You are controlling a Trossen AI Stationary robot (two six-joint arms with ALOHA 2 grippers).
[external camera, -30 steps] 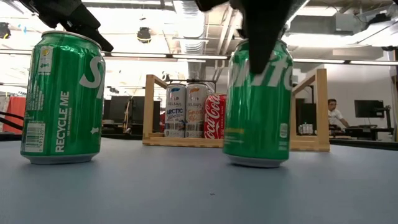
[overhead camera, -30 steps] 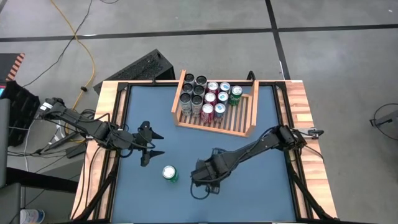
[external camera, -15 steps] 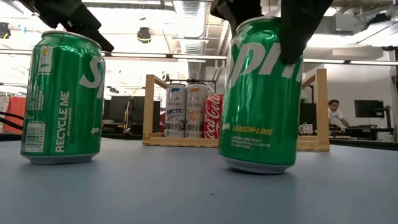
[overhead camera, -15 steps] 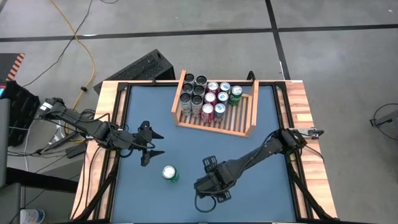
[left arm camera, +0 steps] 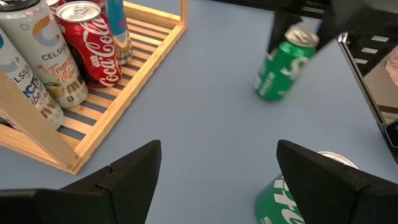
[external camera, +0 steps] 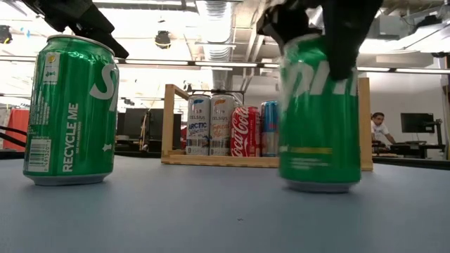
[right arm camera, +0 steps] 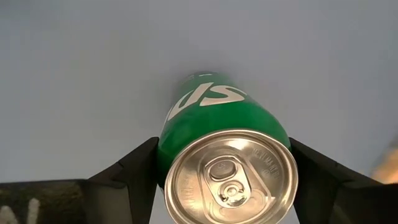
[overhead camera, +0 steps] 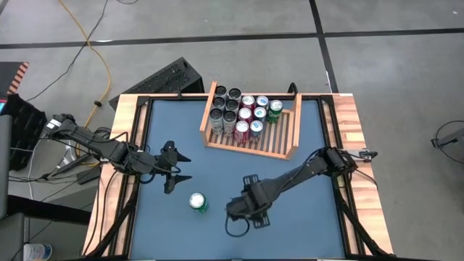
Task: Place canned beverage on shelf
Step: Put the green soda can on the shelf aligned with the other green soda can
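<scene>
Right tool (right arm camera: 221, 186) is sitting low over the near middle of the blue-topped counter (overhead camera: 290, 225), its two dark fingers (right arm camera: 127, 168) standing on either side of a green aluminium soda can (external camera: 320, 116), close against its sides near the top rim. In the low view that can is resting with its base on the counter, upright or very slightly tilted; the fingers are gripping it around the upper part. The right wrist view is looking down on its silver lid and pull tab.

Left tool (left arm camera: 214, 180) is hovering near the left side of the counter, fingers (left arm camera: 118, 180) spread wide apart and gripping nothing. A second green soda can (overhead camera: 198, 202) is standing upright on the counter just beside and in front of this tool, free of any contact.

The light wooden slatted shelf (overhead camera: 279, 141) is lying at the far middle of the counter, well apart from both green cans. Its left portion is holding a cluster of upright cans: dark-topped ones at the far left, white slim Celsius cans (external camera: 210, 125), a red Coca-Cola can (external camera: 244, 131), a blue can (external camera: 269, 128) and a green can (overhead camera: 275, 110) at the back. The right part of the shelf's slatted base is showing bare wood.

A person (external camera: 380, 130) is sitting in the room behind the counter, far off to the right in the low view.
</scene>
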